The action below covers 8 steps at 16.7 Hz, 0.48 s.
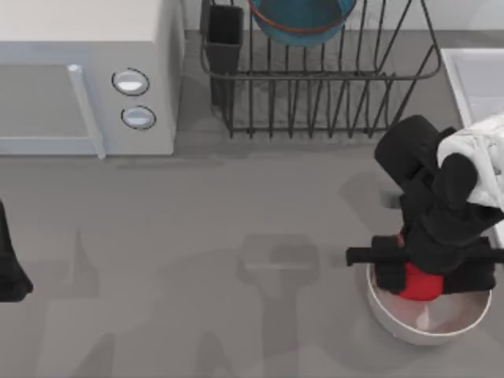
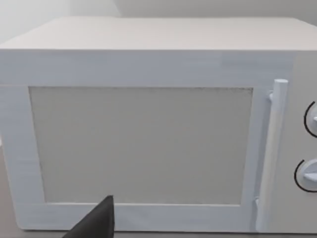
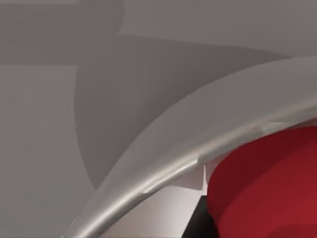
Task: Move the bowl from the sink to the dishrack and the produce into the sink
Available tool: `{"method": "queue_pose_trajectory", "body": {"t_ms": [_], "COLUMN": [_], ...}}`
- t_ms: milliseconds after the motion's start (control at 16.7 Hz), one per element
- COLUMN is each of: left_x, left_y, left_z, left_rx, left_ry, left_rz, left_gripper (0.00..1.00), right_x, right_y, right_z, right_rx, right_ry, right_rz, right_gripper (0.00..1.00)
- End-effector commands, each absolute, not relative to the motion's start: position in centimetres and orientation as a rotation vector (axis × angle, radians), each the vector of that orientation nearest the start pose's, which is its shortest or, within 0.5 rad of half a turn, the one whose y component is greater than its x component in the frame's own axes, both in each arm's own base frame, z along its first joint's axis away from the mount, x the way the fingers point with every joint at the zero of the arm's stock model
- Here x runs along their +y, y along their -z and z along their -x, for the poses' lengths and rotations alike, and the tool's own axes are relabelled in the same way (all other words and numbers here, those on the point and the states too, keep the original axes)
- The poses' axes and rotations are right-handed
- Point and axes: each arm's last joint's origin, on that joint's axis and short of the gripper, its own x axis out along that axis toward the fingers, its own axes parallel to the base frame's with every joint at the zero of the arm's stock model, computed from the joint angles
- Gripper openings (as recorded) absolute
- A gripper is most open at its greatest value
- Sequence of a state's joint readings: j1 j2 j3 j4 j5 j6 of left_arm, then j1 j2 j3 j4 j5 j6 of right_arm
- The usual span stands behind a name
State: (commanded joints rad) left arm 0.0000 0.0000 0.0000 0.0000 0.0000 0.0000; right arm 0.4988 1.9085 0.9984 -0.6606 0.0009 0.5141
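Observation:
The teal-blue bowl (image 1: 301, 20) with its red-orange rim line rests in the black wire dishrack (image 1: 315, 94) at the back of the table. A corner of the pale sink (image 1: 472, 79) shows at the right edge, behind my right arm. The red produce (image 1: 419, 285) lies inside a white bowl (image 1: 409, 323) at the front right. My right gripper (image 1: 421, 274) is lowered straight onto it, and the arm hides most of it. In the right wrist view the produce (image 3: 267, 188) sits very close, just inside the white bowl's rim (image 3: 163, 163).
A white microwave (image 1: 79, 71) with two round knobs stands at the back left; the left wrist view looks at the microwave's door (image 2: 138, 139). My left gripper (image 1: 9, 272) is parked at the table's left edge. The dishrack's dark utensil cup (image 1: 225, 35) sits at its left corner.

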Motion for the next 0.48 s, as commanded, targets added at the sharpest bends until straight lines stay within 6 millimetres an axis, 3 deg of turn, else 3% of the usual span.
{"method": "queue_pose_trajectory", "body": {"t_ms": [480], "left_x": [-0.12], "left_y": [-16.0], "left_z": [-10.57], "left_rx": [0.0], "left_ry": [0.0], "left_rz": [0.0], "left_gripper": [1.0], "right_x": [15.0], "right_y": [-9.3], "right_z": [-27.22], "right_rx": [1.571], "right_ry": [0.008], "right_rz": [-0.008], "right_gripper": [0.17]}}
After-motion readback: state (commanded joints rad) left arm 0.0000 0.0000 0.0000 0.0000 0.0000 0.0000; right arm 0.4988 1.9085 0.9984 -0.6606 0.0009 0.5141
